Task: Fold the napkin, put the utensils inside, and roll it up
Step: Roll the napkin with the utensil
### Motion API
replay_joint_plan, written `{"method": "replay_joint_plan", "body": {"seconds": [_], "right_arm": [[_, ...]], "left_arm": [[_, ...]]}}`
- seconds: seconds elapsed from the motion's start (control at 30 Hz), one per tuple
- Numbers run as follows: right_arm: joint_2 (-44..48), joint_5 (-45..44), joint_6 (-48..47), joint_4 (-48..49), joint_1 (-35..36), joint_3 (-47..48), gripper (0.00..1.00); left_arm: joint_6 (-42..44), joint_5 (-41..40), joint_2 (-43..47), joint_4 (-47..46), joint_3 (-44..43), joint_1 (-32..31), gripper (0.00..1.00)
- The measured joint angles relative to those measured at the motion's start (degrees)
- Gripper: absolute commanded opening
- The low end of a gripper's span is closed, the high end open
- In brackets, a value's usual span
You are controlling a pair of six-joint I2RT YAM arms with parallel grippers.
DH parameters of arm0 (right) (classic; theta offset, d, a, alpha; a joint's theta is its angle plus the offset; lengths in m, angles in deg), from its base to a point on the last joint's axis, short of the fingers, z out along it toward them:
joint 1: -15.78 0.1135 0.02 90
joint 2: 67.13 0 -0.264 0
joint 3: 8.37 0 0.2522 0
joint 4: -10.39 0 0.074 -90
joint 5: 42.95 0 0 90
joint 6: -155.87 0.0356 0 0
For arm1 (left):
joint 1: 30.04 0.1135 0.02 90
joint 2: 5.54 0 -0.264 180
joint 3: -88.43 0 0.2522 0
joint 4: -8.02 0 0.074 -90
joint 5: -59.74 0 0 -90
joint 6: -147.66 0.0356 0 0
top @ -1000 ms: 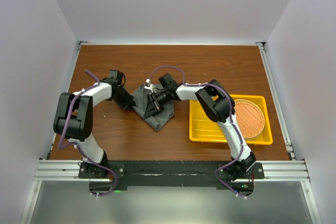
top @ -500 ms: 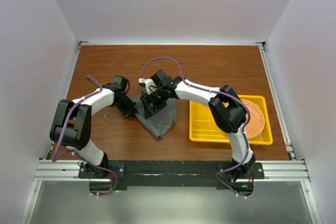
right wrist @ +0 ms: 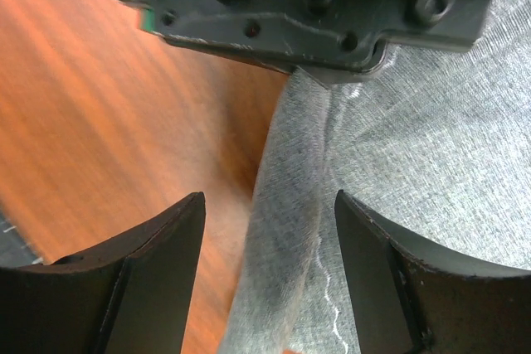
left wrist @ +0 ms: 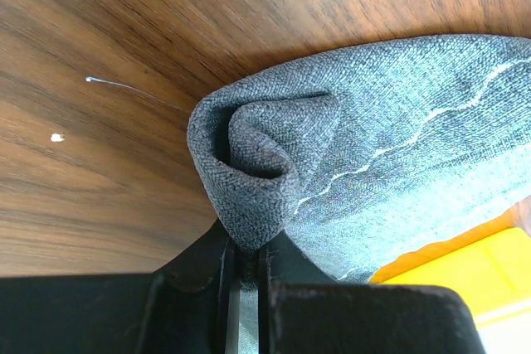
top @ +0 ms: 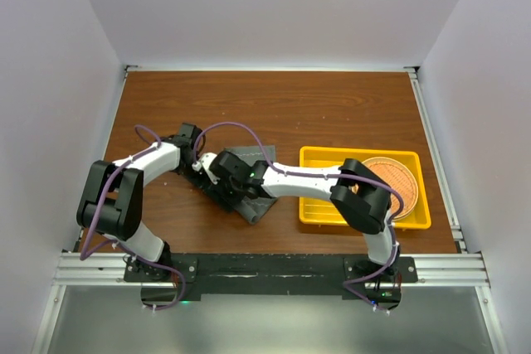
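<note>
The dark grey napkin (top: 258, 207) lies with one edge rolled and the rest flat, left of the yellow tray. In the left wrist view its rolled end (left wrist: 257, 155) curls into a spiral, with the pale stitched line running across the cloth. My left gripper (top: 202, 170) (left wrist: 246, 267) is shut on that rolled end. My right gripper (top: 217, 180) (right wrist: 270, 234) is open and straddles the rolled edge of the napkin (right wrist: 415, 163), right next to my left gripper (right wrist: 307, 6). The teal utensils are hidden.
The yellow tray (top: 365, 221) sits to the right of the napkin, and its corner shows in the left wrist view (left wrist: 473, 275). The round woven mat (top: 405, 190) lies in it, partly under my right arm. Bare wooden table (top: 332, 109) lies beyond.
My right gripper has turned sharply beside my left gripper. The napkin is still a wide flat cloth with one rolled edge.
</note>
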Motion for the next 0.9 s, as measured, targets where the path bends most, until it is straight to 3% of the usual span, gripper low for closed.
{"method": "replay_joint_plan", "body": {"seconds": [0.1,0.23,0.3,0.37,0.4,0.43,0.53,0.63,0.8,0.9], "right_arm": [[-1.1,-4.2,-0.1,1.4,1.2,-0.7,0.63],[-2.5,-8.5,-0.3,2.4,2.6,-0.9,0.48],[-2.8,-9.6,-0.1,2.5,2.9,-0.9,0.37],[-2.8,-10.0,0.3,2.6,3.0,-0.9,0.16],[-2.8,-9.9,0.7,2.6,3.0,-0.9,0.10],[-2.8,-10.0,1.1,2.7,3.1,-1.0,0.02],[-2.2,-9.7,1.9,5.7,3.0,-3.1,0.00],[-0.5,-6.1,3.0,9.9,1.5,-6.9,0.00],[0.8,10.5,8.1,18.2,-6.1,-12.4,0.00],[0.2,21.6,12.4,24.5,-10.8,-15.8,0.00]], "left_arm": [[-0.3,-0.1,0.0,0.1,0.0,-0.1,0.00],[-0.8,-0.4,0.0,0.2,0.0,-0.3,0.00],[-0.8,-0.4,0.0,0.2,0.0,-0.3,0.00],[-0.8,-0.4,0.0,0.2,0.0,-0.3,0.00],[-0.8,-0.5,0.0,0.2,0.0,-0.3,0.00],[-0.5,-0.6,0.0,0.3,-0.1,-0.3,0.19],[2.8,-2.0,0.0,0.5,-0.9,-0.7,0.50],[7.5,-3.9,2.1,-0.9,-0.9,-0.7,0.61],[14.6,-6.3,12.1,-5.6,-0.5,1.9,0.64],[17.3,-6.0,15.3,-8.9,0.7,2.4,0.59]]}}
